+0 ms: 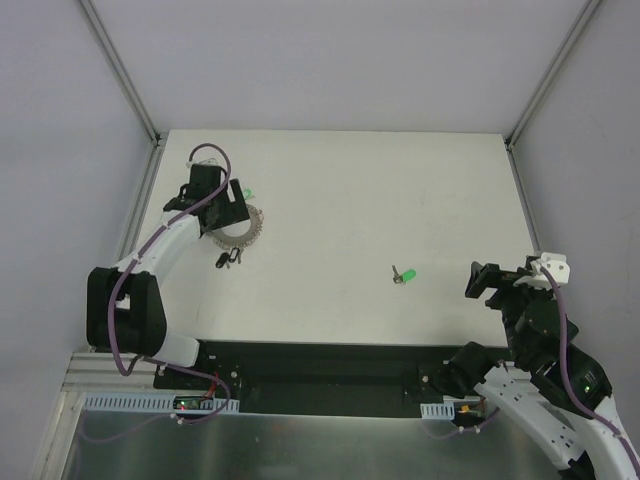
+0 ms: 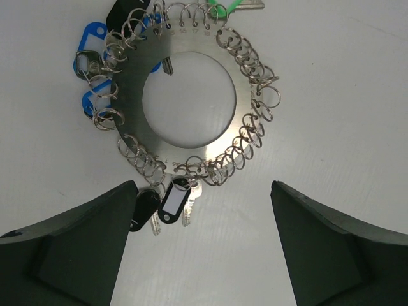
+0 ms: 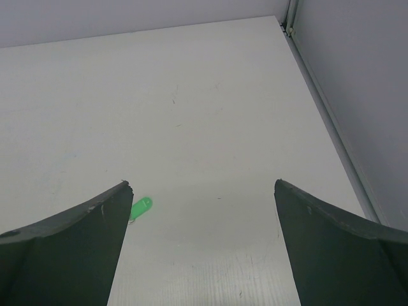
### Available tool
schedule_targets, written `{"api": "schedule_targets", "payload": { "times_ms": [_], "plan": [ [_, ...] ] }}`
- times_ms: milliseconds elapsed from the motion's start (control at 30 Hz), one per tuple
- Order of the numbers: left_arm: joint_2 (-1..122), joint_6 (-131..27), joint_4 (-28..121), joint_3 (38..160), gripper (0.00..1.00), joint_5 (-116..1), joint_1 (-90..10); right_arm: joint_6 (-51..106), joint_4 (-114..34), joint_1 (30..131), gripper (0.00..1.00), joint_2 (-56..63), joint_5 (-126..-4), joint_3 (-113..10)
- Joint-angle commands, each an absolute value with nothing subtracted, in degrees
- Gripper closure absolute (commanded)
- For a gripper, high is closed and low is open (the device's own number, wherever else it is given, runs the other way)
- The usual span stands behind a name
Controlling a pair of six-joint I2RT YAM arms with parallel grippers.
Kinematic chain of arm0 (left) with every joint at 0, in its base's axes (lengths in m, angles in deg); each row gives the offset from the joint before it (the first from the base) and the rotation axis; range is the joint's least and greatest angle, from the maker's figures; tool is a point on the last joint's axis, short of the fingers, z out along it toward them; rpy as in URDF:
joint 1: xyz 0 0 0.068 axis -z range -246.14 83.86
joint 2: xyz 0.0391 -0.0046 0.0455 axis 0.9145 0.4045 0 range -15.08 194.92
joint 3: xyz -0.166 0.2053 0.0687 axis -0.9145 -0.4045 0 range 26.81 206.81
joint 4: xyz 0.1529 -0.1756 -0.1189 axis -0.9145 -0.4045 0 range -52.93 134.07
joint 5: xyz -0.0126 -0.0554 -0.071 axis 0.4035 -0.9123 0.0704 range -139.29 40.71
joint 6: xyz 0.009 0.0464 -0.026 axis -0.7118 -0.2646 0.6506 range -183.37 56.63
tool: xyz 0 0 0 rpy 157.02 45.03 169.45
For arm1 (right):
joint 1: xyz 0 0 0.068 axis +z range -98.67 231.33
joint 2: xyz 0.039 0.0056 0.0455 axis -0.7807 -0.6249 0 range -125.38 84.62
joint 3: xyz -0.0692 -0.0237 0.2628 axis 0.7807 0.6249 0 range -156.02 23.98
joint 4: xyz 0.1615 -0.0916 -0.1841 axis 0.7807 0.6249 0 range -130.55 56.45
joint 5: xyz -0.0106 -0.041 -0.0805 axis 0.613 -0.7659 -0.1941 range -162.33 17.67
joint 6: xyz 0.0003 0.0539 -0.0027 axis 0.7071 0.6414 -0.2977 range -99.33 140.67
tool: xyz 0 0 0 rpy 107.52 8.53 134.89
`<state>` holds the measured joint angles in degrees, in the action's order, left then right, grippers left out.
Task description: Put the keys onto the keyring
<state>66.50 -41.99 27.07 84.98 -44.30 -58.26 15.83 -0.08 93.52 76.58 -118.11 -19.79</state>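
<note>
The keyring point(image 2: 197, 46) is a flat grey metal ring fringed with small wire loops, lying on the white table point(image 1: 400, 190). Blue-tagged keys point(image 2: 93, 37) hang at its upper left, black-tagged keys point(image 2: 173, 201) at its lower edge, and a green tag point(image 2: 220, 9) at the top. My left gripper point(image 2: 203, 188) hovers just short of the ring, open, nothing between its fingers; from above it covers part of the keyring point(image 1: 248, 230). A loose key with a green head point(image 1: 405, 275) lies mid-table. My right gripper point(image 3: 201, 185) is open and empty, the green key point(image 3: 141, 207) well off to its left on the table.
Grey walls and metal frame posts point(image 1: 120, 70) enclose the table on the left, back and right. A black base strip point(image 1: 320, 365) runs along the near edge. The right table edge and its rail point(image 3: 325, 115) show close to my right gripper.
</note>
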Motion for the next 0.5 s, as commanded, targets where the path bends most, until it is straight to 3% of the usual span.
{"api": "schedule_targets", "payload": {
  "times_ms": [0,267,467],
  "plan": [
    [70.51,-40.69,27.37,87.63,0.17,-46.04,-58.23,16.36,0.14,93.34,0.04,76.53,-117.95,-20.67],
    [78.25,-41.75,27.37,88.86,0.46,-50.34,-58.23,16.45,0.76,93.34,0.04,74.60,-117.94,-21.11],
    [82.56,-41.40,27.19,89.21,0.52,-55.88,-58.14,16.27,0.93,93.43,0.04,73.98,-118.04,-21.02]
  ]
}}
